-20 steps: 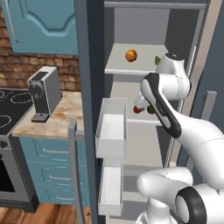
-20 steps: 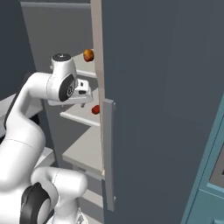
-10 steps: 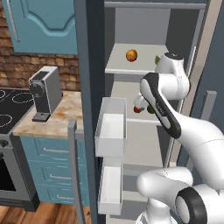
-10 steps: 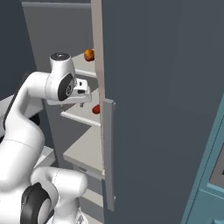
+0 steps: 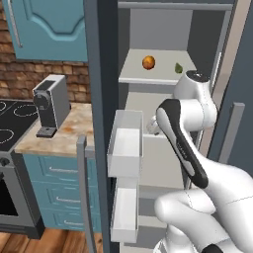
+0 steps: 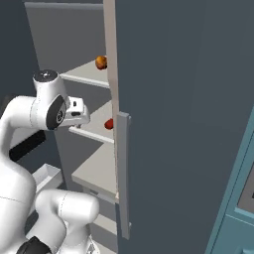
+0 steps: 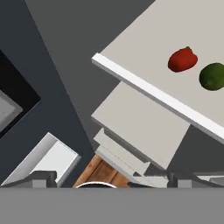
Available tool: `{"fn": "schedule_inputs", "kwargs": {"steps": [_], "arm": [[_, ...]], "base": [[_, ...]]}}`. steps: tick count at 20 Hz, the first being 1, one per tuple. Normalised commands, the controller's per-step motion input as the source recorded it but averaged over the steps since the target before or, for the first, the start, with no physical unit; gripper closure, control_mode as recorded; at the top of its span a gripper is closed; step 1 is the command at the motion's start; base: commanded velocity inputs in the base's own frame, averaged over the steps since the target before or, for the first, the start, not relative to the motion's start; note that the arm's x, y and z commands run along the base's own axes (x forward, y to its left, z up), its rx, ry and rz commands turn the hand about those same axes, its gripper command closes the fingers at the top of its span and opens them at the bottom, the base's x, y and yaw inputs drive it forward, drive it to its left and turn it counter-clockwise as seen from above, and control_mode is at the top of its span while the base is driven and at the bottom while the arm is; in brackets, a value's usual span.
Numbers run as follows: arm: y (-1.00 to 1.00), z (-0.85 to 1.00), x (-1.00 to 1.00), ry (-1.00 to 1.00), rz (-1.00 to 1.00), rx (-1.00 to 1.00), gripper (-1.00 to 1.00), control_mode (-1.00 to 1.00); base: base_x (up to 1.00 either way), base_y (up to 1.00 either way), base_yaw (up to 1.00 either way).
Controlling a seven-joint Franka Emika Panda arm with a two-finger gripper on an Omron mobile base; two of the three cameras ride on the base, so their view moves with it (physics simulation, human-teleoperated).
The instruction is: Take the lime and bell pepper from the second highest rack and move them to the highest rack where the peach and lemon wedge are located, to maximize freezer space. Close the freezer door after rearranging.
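OK, gripper [image 7: 112, 177] jaws wide, empty; bell pepper [image 7: 182, 59] and lime [image 7: 213, 76] side by side upper right, hand view.

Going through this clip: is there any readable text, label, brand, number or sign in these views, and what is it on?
None: no view shows any readable text.
Coffee machine: plain grey and black, no brand or label visible.
Freezer door: plain panel, no markings.
Stove: burner rings and a knob, no legible numbers.
Bell pepper, lime, peach: no stickers.
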Motion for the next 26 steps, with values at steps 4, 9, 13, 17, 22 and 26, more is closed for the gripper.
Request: {"fn": "schedule_inputs", "kwargs": {"steps": [4,9,13,17,22,26], "arm": [[0.78,-0.04,-0.05,0.03,-0.07,0.00,-1.00,-1.00],[0.56,-0.02,0.05,0.00,-0.01,0.00,-1.00,-1.00],[0.08,0.00,0.03,-0.01,0.00,0.05,-1.00,-1.00],[-0.59,0.09,0.00,-0.07,-0.07,0.00,-1.00,-1.00],[-0.59,0.00,0.10,0.00,-0.23,0.00,-1.00,-1.00],[-0.23,-0.03,0.55,0.03,-0.31,0.00,-1.00,-1.00]], "base": [[0.00,0.00,0.00],[0.00,0.00,0.00],[0.00,0.00,0.00],[0.00,0.00,0.00],[0.00,0.00,0.00],[0.00,0.00,0.00]]}}
